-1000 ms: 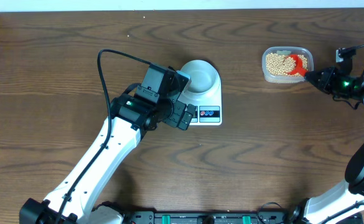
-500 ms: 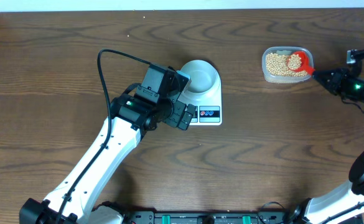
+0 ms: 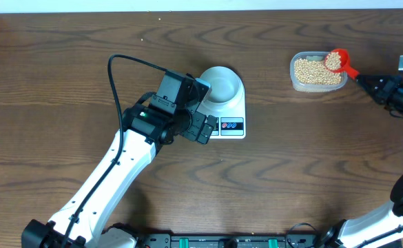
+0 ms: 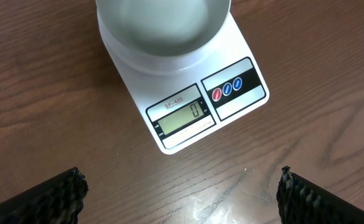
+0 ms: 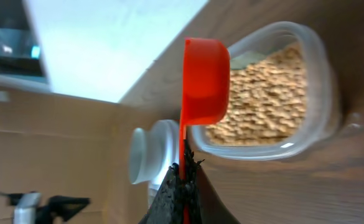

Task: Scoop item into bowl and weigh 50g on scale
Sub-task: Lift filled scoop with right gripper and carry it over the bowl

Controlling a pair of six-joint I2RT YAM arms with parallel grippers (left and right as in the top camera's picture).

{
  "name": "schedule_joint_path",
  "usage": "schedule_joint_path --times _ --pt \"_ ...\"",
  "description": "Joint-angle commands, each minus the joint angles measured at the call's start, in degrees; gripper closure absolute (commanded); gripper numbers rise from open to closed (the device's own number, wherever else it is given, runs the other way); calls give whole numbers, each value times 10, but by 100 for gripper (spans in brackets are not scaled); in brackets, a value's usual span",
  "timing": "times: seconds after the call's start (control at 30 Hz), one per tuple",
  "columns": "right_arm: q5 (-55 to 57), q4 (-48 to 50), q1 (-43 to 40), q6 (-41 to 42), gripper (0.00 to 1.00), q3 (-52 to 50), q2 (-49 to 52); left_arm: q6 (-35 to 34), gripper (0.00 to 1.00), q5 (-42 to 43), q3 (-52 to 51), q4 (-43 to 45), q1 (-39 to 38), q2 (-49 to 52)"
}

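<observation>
The pale blue-white bowl (image 3: 221,83) sits empty on the white scale (image 3: 231,127), whose display (image 4: 183,116) reads 0. My left gripper (image 3: 202,128) is open and empty beside the scale's front left corner. The tan beans (image 3: 311,70) fill a clear plastic tub (image 3: 299,84) at the back right. My right gripper (image 3: 370,83) is shut on the handle of a red scoop (image 3: 337,60). The scoop holds beans and is raised over the tub's right end. In the right wrist view the scoop (image 5: 204,81) stands in front of the tub (image 5: 312,118).
A black cable (image 3: 129,65) loops from the left arm over the table behind it. The white wall edge (image 3: 187,5) runs along the table's far side.
My right gripper has drawn back to the right and lifted the red scoop out of the beans to the tub's right end, now loaded. The left arm has not moved.
</observation>
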Motion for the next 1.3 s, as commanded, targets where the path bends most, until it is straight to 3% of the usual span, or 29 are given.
schedule_joint_path --times 0.0,0.4,0.77,1.27 --pt "-89 4 0 32 99 5 7 4 0 5 -1 0 3 4" --pt "-114 15 68 76 99 5 7 4 0 5 -1 -1 3 4" --pt "-88 97 165 167 99 5 7 4 0 5 -1 -1 3 4" --pt "-8 109 295 160 99 5 7 4 0 5 -1 -1 3 4"
